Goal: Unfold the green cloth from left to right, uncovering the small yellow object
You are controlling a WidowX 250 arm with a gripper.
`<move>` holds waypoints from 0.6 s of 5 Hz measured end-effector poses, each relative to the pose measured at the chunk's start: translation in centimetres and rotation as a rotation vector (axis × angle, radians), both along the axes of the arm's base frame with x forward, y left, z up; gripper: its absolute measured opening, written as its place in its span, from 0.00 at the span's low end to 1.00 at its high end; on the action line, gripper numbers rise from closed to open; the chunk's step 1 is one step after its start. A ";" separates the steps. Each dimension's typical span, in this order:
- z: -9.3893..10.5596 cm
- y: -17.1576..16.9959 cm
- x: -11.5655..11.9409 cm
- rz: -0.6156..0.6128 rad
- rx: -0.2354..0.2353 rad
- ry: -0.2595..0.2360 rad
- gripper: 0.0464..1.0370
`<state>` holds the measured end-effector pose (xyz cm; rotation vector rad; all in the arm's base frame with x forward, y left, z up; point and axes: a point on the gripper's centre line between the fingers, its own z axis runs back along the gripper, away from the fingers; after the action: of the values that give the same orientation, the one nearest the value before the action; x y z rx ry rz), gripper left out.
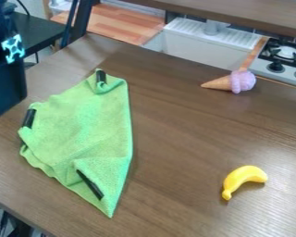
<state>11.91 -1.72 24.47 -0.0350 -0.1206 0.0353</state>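
The cloth lies rumpled on the table, near the arm. Whether the gripper is open or closed cannot be told. For cloth handling, approach a raised edge from above, pinch a shallow fold without pressing into the table, then draw low and slowly to limit bunching.

The one view comes from a fixed camera above the desk, looking down at a slant across its top. It stands fairly near, so the desk spreads over most of the view, cut off at the bottom and right, with the sink and stove beyond its far edge.
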 end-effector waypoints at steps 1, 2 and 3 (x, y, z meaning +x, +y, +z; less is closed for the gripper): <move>-0.3 -0.1 -0.1 -0.013 -0.009 0.007 0.96; -1.7 3.0 0.2 -0.001 -0.046 -0.060 0.96; -3.2 4.3 0.4 0.029 -0.034 -0.074 0.96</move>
<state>12.26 2.53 21.24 -0.0681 -0.1944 0.0649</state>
